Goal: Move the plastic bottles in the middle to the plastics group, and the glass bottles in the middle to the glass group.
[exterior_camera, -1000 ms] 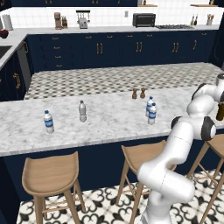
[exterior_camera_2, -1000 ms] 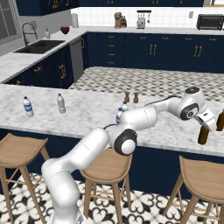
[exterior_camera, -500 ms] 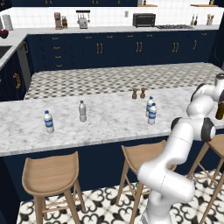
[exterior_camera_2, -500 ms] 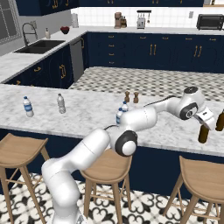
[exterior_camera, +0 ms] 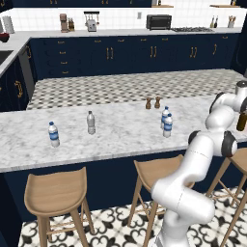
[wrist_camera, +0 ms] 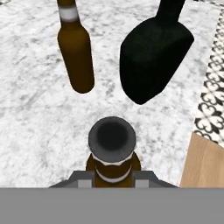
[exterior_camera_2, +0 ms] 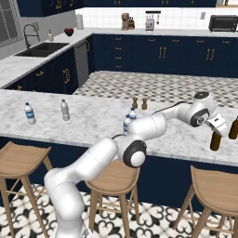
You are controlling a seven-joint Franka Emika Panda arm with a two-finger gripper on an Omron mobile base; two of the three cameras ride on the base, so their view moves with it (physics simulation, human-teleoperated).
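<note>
Jaws clamp brown bottle (wrist_camera: 112, 148); hand view: second bottle (wrist_camera: 75, 48) near.

The arm (exterior_camera_2: 116, 153) is built of glossy white rounded links, fat and tubular, rising from the lower left of the right base view. Dark grey rings and round caps mark its joints (exterior_camera_2: 135, 154), the largest near the frame's centre, another at the wrist (exterior_camera_2: 200, 117). The hand (exterior_camera_2: 216, 124) is a small white block at right. In the left base view the same white links (exterior_camera: 185, 190) fill the lower right.
</note>
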